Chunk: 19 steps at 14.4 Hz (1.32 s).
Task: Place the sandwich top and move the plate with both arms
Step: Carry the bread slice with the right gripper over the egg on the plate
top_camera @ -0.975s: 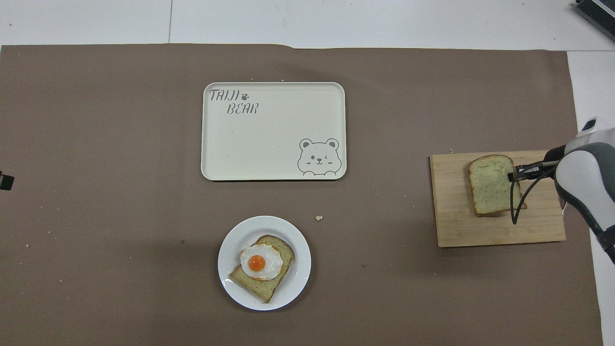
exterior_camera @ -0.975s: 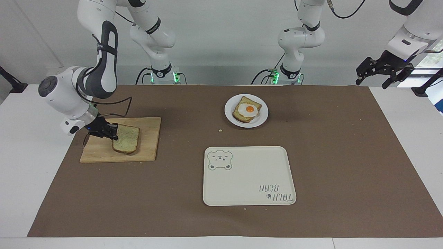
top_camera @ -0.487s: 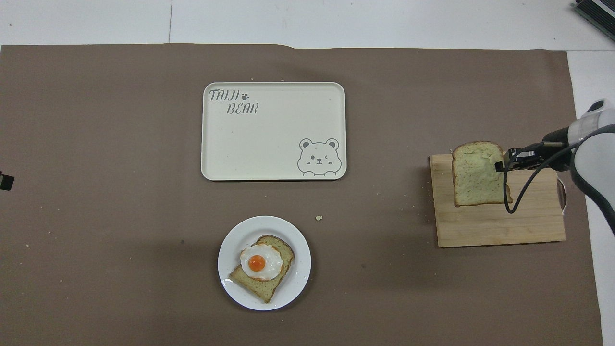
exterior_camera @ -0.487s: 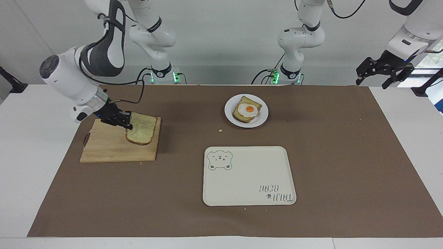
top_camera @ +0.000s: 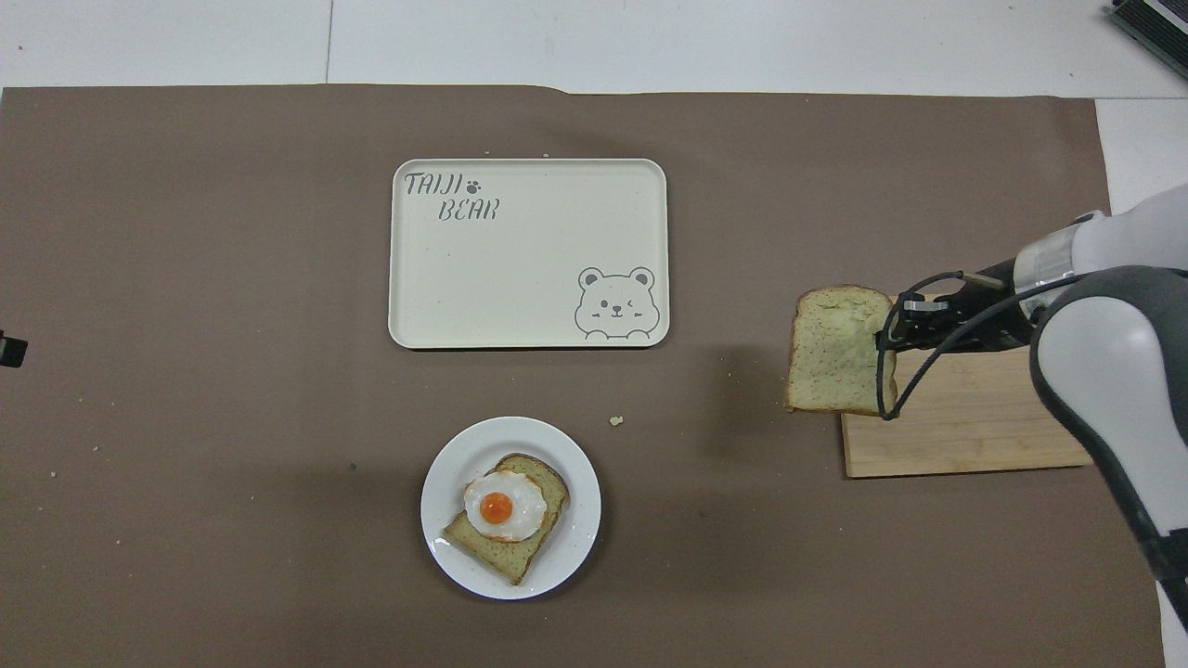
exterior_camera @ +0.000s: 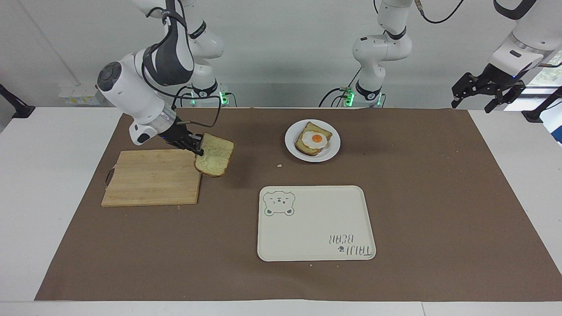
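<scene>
progress: early. the right gripper (exterior_camera: 197,147) is clamped on one edge of the sandwich top (exterior_camera: 214,155) and holds it in the air, tilted, over the edge of the cutting board (exterior_camera: 149,180) that faces the plate (exterior_camera: 333,151). the plate sits near the robots, with the egg-topped slice (exterior_camera: 312,139) on it (uncovered, so the top is not yet placed). the tray (exterior_camera: 316,224) lies farther from the robots than the plate. left to do: carry the slice across, set it on the egg, then move the plate with both arms.

change from a second ago: the slice lay on the board with the gripper at its edge; it is now lifted and carried toward the plate.

the left gripper (exterior_camera: 487,94) waits with jaws released, raised at its own end of the table.
</scene>
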Available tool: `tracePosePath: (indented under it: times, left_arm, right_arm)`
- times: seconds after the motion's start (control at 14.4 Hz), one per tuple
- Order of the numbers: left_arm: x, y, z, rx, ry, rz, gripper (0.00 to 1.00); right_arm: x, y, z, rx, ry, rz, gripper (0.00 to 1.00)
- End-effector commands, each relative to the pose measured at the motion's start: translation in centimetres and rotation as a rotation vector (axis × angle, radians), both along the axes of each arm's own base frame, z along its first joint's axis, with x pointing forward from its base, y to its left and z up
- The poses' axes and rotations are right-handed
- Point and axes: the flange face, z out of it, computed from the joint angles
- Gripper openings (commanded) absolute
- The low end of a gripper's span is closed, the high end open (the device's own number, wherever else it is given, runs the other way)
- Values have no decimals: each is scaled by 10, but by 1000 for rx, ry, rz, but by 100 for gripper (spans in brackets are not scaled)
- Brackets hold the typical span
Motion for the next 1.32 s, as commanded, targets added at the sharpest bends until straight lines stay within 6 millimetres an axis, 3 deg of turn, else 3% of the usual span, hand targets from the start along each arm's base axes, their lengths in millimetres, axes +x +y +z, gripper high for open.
tracePosePath:
  times: [0.0,0.21,0.28,0.56,0.77,0.97,1.25]
  left_arm:
    - [-6,1,3,12,8,-8,100]
    - [-6,1,3,12,8,-8,100]
    - [-6,2,3,14,8,-9,100]
    - [-6,1,3,12,8,-8,100]
    - [-6,1,3,12,8,-8,100]
    - [-6,1,3,12,8,-9,100]
    - [-6,1,3,12,8,-8,100]
  right_arm:
    - [-21,23,-7,47,-6,-60,0]
    - [-39,75,-12,89,-7,-136,0]
    - [-48,102,-15,83,-8,-162,0]
    - [-72,168,-17,85,17,-241,0]
    - [-106,221,-39,101,31,-329,0]
    - [-130,253,-44,111,60,-389,0]
    - [-154,265,-49,94,112,-448,0]
